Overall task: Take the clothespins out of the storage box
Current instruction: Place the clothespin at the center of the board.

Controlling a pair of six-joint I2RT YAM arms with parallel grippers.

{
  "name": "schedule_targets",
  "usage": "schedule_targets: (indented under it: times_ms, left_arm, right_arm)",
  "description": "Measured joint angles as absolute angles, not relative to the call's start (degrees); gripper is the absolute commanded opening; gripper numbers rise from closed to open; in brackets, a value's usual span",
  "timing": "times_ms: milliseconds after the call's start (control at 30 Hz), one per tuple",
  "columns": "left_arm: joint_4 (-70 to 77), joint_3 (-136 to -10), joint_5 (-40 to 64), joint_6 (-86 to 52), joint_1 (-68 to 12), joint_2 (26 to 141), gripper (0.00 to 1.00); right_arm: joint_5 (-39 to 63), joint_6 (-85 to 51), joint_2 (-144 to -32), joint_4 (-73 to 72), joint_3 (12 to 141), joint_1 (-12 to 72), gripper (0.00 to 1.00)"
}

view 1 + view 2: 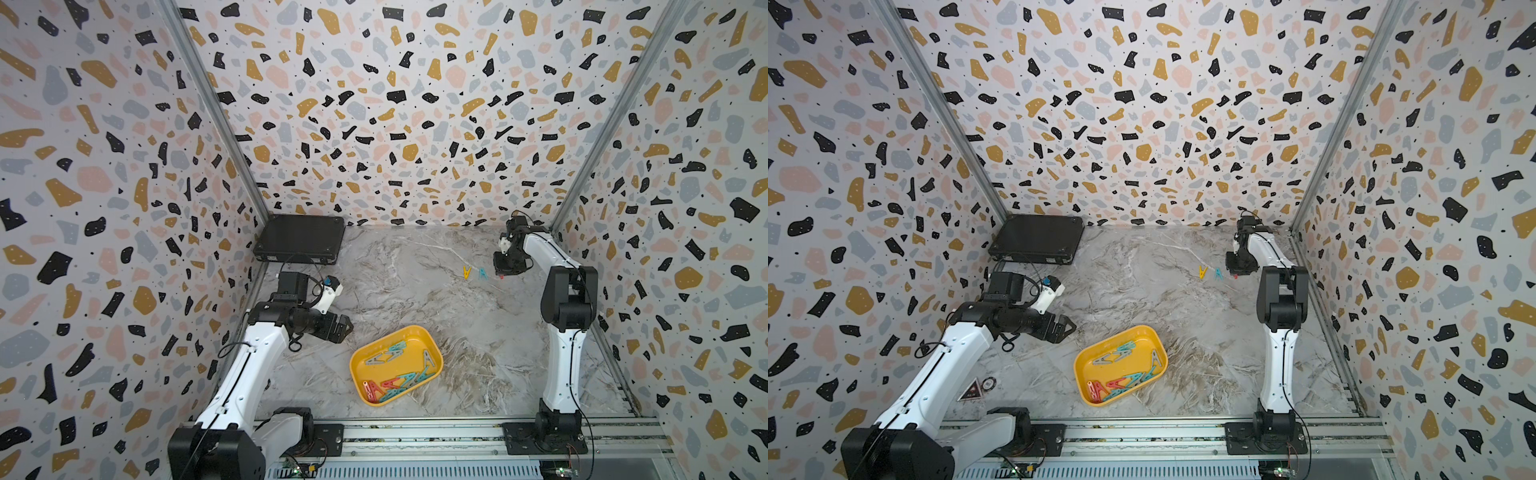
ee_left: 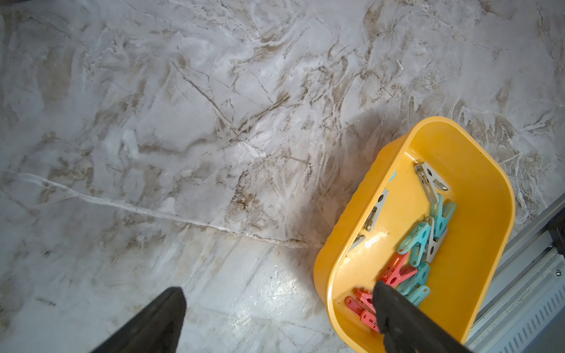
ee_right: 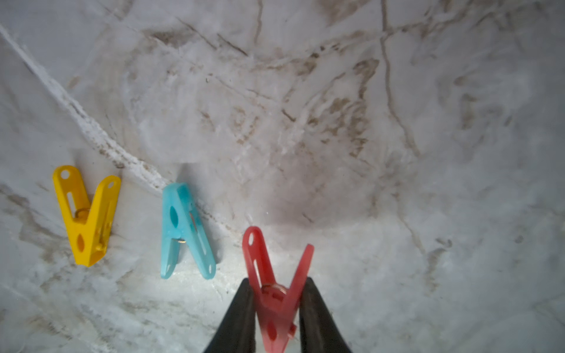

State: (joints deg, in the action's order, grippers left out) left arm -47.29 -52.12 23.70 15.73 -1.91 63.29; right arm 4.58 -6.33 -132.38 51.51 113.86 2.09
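Aluminium rails [image 1: 415, 434] are seen nearest the camera in both top views, with the two arm bases fixed to them. Just beyond, on the grey marble-patterned table [image 1: 415, 282], the yellow storage box [image 1: 417, 334] [image 1: 1142, 332] is set at a slant, near the front and roughly midway between the arms. The clothespins [image 1: 401, 382] [image 1: 1129, 380] inside it are grey, teal and red. Most are heaped toward the near end, and a few grey and teal ones are spread along the far side.

The left gripper [image 1: 347, 328] [image 1: 1065, 328] is held above the table, just beside the box's left far corner. Its jaws are spread wide and nothing is held between them. In the left wrist view [image 2: 277, 287], one black finger [image 2: 397, 314] is seen in front of the red pegs at the end of the box [image 2: 477, 195].

Farther back on the right, the right gripper [image 1: 503, 272] [image 3: 277, 281] is pointed down at the table and opening around a red clothespin [image 3: 275, 305]. Whether that peg touches the surface cannot be told. Just beside it, a teal clothespin [image 3: 183, 226] [image 1: 482, 273] and then a yellow clothespin [image 3: 87, 220] [image 1: 466, 272] are laid flat in a row on the table, well apart from the box.

Farthest away, a flat black case [image 1: 301, 239] [image 1: 1038, 237] is placed in the back left corner.
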Motion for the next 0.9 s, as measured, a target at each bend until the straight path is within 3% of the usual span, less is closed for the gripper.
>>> schedule_targets:
  times_ms: [700,900]
  left_arm:
    - [-47.29,-52.12,23.7,15.73,-1.91,63.29,1.0]
    - [-47.29,-52.12,23.7,15.73,-1.91,63.29,1.0]
  right_arm:
    - [5.61,-6.0,-139.15,54.72,121.34,1.98,0.31]
    - [5.91,-6.42,-139.15,54.83,121.34,1.98,0.37]
